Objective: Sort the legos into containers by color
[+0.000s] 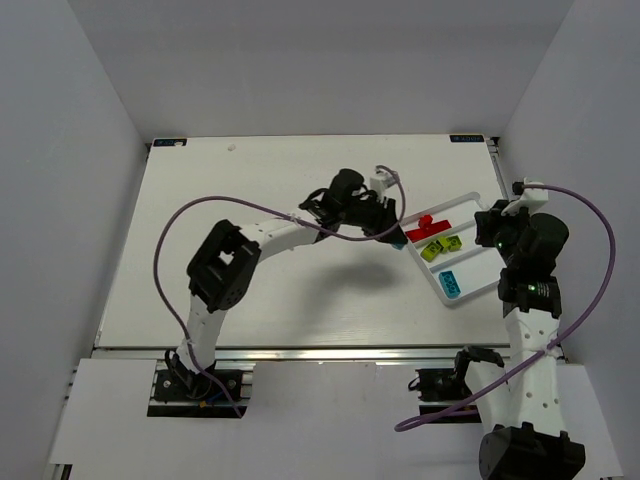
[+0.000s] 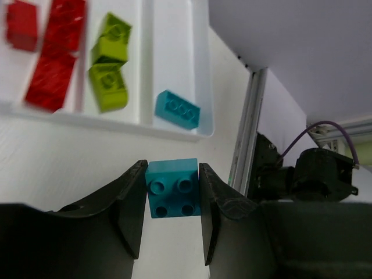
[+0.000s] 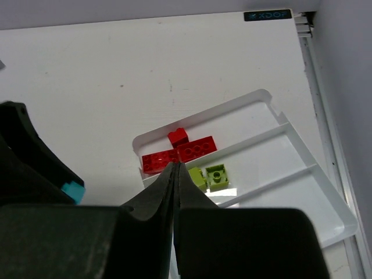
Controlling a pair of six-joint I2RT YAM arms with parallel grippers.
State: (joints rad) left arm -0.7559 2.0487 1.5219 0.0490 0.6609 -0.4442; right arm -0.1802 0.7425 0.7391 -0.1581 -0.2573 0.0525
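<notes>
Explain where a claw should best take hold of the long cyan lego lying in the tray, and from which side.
Pinch its two long flat sides, across the narrow width, coming straight down from above. The long cyan lego lies studs down, close to the tray wall, so a sideways approach looks blocked.
</notes>
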